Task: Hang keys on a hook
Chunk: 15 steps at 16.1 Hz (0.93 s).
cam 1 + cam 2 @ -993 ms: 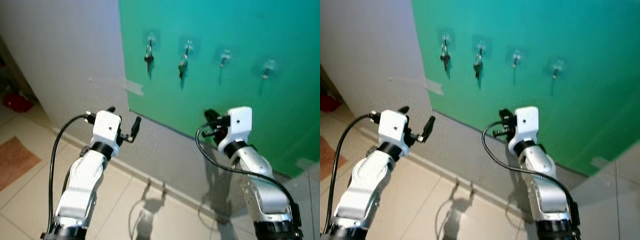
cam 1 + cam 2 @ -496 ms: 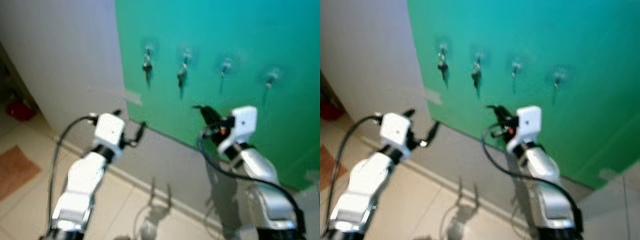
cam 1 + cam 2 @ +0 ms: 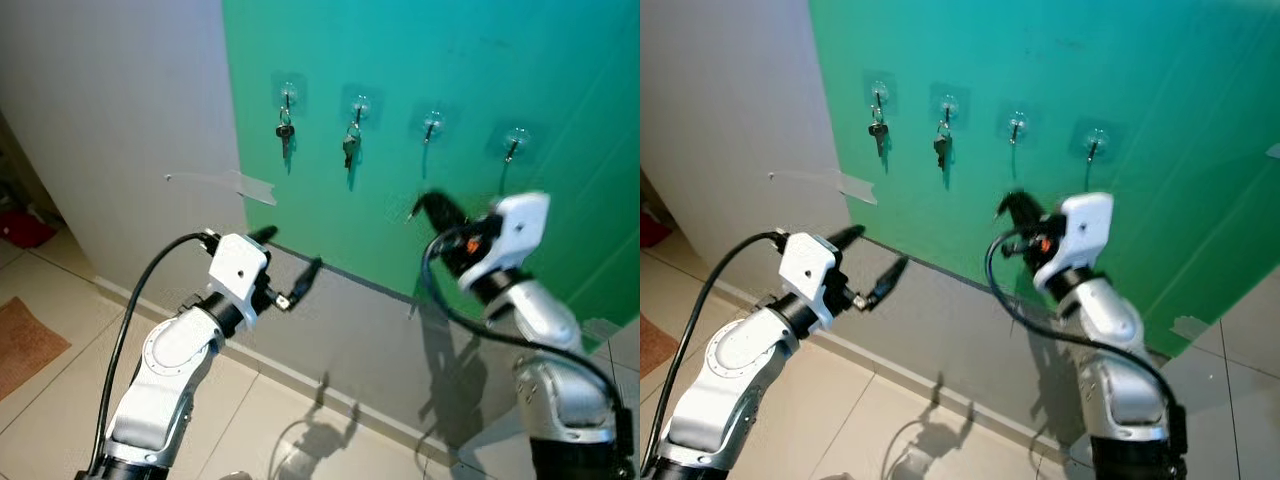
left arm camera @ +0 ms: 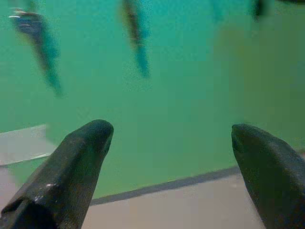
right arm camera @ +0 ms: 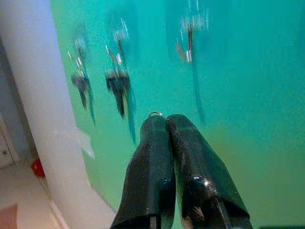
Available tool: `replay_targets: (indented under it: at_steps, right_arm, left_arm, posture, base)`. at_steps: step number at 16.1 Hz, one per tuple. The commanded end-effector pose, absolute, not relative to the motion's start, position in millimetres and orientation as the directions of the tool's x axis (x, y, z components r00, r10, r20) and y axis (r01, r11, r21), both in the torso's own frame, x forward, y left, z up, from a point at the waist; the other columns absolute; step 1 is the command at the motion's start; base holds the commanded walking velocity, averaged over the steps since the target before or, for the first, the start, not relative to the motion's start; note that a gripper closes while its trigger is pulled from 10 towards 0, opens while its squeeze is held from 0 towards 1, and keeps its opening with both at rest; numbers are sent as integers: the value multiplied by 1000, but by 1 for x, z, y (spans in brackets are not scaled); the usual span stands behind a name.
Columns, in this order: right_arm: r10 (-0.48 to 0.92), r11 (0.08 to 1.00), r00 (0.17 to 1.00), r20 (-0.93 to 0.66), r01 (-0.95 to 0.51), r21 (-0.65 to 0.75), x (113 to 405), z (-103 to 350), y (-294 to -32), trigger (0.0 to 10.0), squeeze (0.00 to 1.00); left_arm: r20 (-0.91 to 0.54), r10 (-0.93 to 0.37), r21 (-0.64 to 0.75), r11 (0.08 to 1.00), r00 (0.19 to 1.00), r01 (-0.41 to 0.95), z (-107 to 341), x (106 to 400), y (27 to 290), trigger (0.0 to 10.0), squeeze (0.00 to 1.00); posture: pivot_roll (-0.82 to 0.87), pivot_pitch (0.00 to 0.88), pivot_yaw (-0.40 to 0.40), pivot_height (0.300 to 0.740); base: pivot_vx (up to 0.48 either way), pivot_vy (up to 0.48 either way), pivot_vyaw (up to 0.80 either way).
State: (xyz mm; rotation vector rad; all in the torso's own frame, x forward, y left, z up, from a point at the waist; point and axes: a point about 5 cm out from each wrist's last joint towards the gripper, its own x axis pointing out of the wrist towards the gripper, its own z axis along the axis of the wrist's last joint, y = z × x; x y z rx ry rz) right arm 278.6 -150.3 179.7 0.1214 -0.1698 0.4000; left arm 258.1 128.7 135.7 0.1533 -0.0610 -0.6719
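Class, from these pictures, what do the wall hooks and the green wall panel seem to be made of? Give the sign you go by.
Wall hooks: probably clear plastic stick-on pads with small metal hooks; the pads look see-through and glint.
Green wall panel: smooth painted or laminated surface, slightly glossy, with soft reflections; exact material unclear.
Hanging keys: seemingly metal with dark heads.

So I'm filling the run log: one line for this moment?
hooks: four on green wall, two hold keys | right tool: shut on key ring, raised below third hook | left tool: open, empty
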Motion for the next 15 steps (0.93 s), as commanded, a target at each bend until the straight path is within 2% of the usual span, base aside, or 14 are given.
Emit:
replay_targets:
  at_steps: [1,6,15]
  right_arm:
    - [388,905,892,232,-417,89,280,194,-148,10000,0]
    - [394,886,879,269,-441,141,289,209,-135,10000,0]
    - [309,896,913,267,-374,242,298,215,-137,10000,0]
  left_arm:
    - [19,-667,162,737,745,656,142,256,123,10000,0]
    - [13,-674,163,731,739,663,142,256,123,10000,0]
    - [8,-679,166,724,734,669,143,256,122,10000,0]
  posture:
    - [-79,0,-38,740]
    - [-75,0,-34,740]
    - [-69,0,-37,740]
  base:
    - [0,0,0]
    - [0,0,0]
    - [0,0,0]
